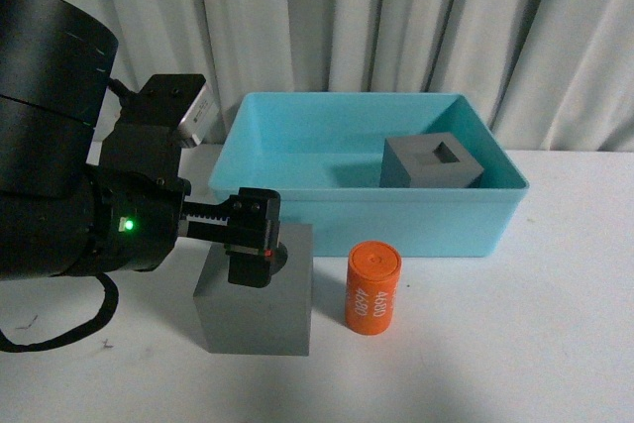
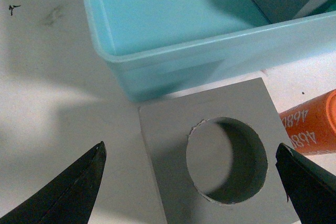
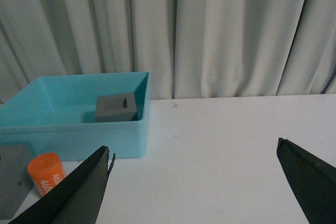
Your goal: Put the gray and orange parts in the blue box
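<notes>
I saw the square-hole cube sitting inside the box, near its right wall. The round-hole cube and the cylinder stood on the table just in front of the box, the cube by the box's left corner and the cylinder beside the cube. My left gripper hung over the round-hole cube with its fingers spread wide and nothing in them, and my right gripper was off to the right of the box, fingers wide apart too, holding nothing.
</notes>
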Action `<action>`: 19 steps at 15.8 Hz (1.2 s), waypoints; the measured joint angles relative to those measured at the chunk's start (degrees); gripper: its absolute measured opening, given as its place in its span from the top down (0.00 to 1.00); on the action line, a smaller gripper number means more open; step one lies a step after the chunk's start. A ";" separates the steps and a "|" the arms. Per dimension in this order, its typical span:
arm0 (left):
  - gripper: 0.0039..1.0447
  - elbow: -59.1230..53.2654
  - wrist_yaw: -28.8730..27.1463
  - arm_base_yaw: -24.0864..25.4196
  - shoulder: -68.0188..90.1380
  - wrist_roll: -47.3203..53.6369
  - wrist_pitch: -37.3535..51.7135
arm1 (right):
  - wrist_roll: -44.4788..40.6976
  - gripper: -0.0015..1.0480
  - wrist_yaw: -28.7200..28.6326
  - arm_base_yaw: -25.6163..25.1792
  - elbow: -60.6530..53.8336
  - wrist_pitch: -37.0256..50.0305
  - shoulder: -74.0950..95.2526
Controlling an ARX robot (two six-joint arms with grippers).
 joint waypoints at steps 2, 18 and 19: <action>0.06 0.44 0.00 -0.33 1.66 0.20 0.28 | 0.00 0.06 -0.02 0.00 0.00 0.00 0.00; 0.78 2.43 1.79 0.42 6.32 3.17 -0.42 | 0.00 0.06 -0.02 0.00 0.00 -0.02 0.00; 0.79 2.43 1.79 0.44 5.92 3.17 -0.98 | 0.00 0.06 0.00 0.00 0.00 -0.02 0.00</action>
